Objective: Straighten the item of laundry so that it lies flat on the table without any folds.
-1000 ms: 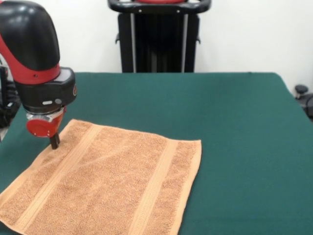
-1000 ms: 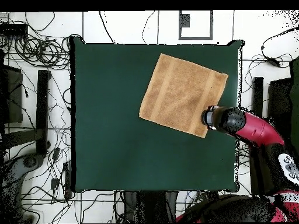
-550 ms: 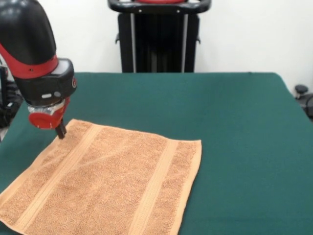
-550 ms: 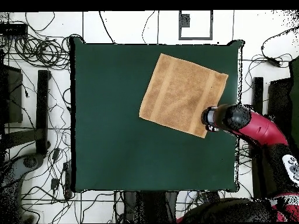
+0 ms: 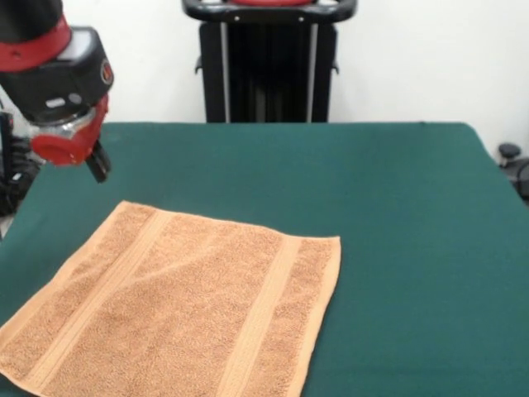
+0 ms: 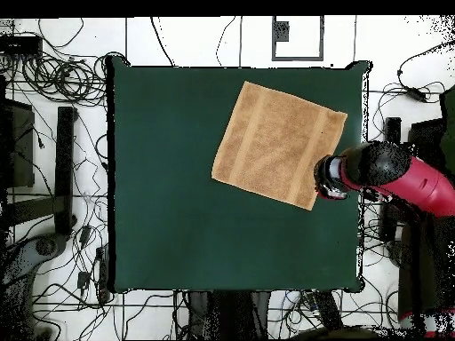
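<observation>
The item of laundry [image 5: 182, 306], an orange-tan towel with two woven bands, lies spread out on the green table [image 5: 397, 207] near its front left. Only a faint diagonal crease crosses it, and its near edge runs out of the picture. My gripper [image 5: 97, 165] hangs in the air above and beyond the towel's far left corner, clear of the cloth and holding nothing. From overhead, the towel [image 6: 277, 142] sits in the table's [image 6: 178, 195] upper right part, turned at an angle. There the gripper [image 6: 327, 178] is just off the towel's lower right edge.
A black stand [image 5: 269, 62] rises behind the table's far edge. Tangled cables [image 6: 53, 71] cover the floor around the table. A dark wheeled object [image 5: 508, 153] sits past the right edge. Bare green surface stretches to the right of the towel.
The gripper has lifted off the towel's far left corner and moved up and away from it. The towel has stayed flat in the same place.
</observation>
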You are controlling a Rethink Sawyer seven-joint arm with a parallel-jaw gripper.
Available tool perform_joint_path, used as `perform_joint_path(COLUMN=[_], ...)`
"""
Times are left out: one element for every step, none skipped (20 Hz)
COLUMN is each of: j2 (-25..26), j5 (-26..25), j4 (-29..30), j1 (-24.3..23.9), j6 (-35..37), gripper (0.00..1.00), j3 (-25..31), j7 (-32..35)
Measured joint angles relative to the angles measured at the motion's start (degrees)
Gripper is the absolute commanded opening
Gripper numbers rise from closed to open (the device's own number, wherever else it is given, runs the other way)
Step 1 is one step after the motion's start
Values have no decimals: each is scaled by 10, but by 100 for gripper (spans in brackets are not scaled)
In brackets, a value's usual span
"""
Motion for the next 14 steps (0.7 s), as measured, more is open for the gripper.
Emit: perform_joint_path(j2=[-4, -9, -12, -18, -21, -27, -33, -35, -37, -40, -41, -43, -44, -44], j5=[0, -3, -6, -14, -18, -30, -42, -50, -57, -65, -72, -78, -81, -84], j4=[-2, -5, -7, -10, -12, -14, -17, -19, -22, -24, -26, -28, -31, -33], j1=[1, 1, 0, -1, -2, -5, -8, -10, -12, -14, -17, -20, -22, -25], j6=[2, 1, 1, 0, -1, -4, -7, -8, -9, -10, -10, -10, -10, -10], gripper=[0, 0, 0, 0, 0, 0, 0, 0, 0, 0, 0, 0, 0, 0], j3=[1, 2, 4, 8, 11, 15, 20, 22, 25, 27, 28, 29, 29, 29], j7=[0, 0, -1, -5, -9, -21, -33, -45, -56, -67, -80, -93, -104, -115])
